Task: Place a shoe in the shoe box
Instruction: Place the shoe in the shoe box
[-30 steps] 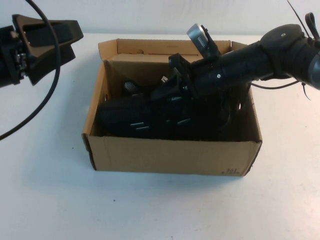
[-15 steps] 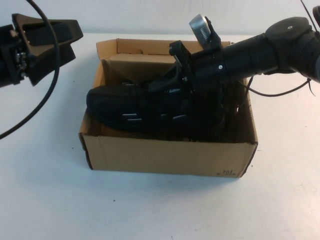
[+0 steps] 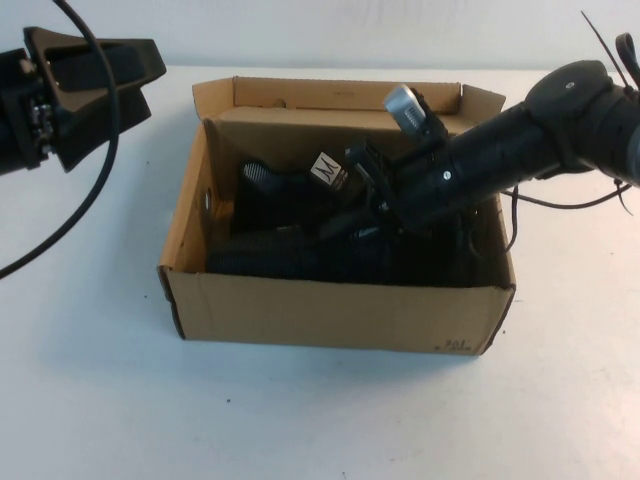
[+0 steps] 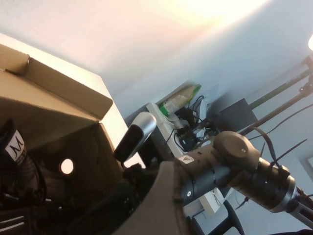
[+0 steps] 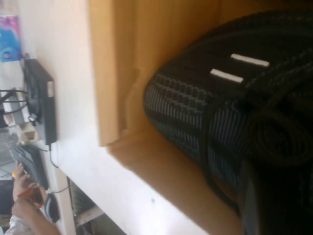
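shoe (image 3: 300, 255) now lies low inside the box (image 3: 330, 310), toe toward its left wall. right gripper (image 3: 365, 195) inside the box, clamped on the shoe; release left. left gripper (image 3: 95, 70) parked far left, wide, empty.

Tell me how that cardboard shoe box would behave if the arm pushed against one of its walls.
The shoe box would probably slide on the smooth white table rather than tip, being low and wide. Its thin walls and loose flaps look likely to flex. The shoe inside adds some weight. The right hand is shut inside it; the left hand hangs open, off to the side.
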You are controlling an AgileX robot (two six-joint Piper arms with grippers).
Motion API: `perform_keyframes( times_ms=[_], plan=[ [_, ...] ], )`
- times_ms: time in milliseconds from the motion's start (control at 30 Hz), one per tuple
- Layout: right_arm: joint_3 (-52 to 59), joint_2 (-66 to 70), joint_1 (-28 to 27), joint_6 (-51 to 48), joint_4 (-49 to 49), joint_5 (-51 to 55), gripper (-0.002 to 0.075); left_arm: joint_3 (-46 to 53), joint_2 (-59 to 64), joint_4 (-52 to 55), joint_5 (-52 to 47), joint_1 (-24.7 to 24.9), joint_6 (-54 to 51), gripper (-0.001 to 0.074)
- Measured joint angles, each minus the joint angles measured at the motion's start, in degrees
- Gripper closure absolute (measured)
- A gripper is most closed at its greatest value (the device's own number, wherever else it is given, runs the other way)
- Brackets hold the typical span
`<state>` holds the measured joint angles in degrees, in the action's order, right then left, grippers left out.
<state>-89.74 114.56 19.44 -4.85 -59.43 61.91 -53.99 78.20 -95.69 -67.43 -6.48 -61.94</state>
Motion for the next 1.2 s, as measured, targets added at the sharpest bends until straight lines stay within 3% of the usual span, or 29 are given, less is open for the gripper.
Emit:
perform_keyframes(
  times_ms=[533, 600, 800, 867, 1200],
  plan=[
    [3.2, -0.1, 0.0, -1.2, 0.2, -4.8, 0.0722, 0.0, 0.0, 0.0, 0.0, 0.0, 0.0, 0.0096],
    [3.2, -0.1, 0.0, -1.3, 0.2, -4.8, 0.0679, 0.0, 0.0, 0.0, 0.0, 0.0, 0.0, 0.0096],
    [3.2, -0.3, 0.0, -2.9, 0.2, -4.3, 0.0423, 0.0, 0.0, 0.0, 0.0, 0.0, 0.0, 0.0096],
    [3.2, -0.5, 0.0, -3.8, 0.9, -4.3, 0.0372, 0.0, 0.0, 0.0, 0.0, 0.0, 0.0, 0.0096],
    [3.2, -5.6, 0.0, -1.7, 12.8, -4.0, 0.0333, 0.0, 0.0, 0.0, 0.0, 0.0, 0.0, 0.0097]
  ],
)
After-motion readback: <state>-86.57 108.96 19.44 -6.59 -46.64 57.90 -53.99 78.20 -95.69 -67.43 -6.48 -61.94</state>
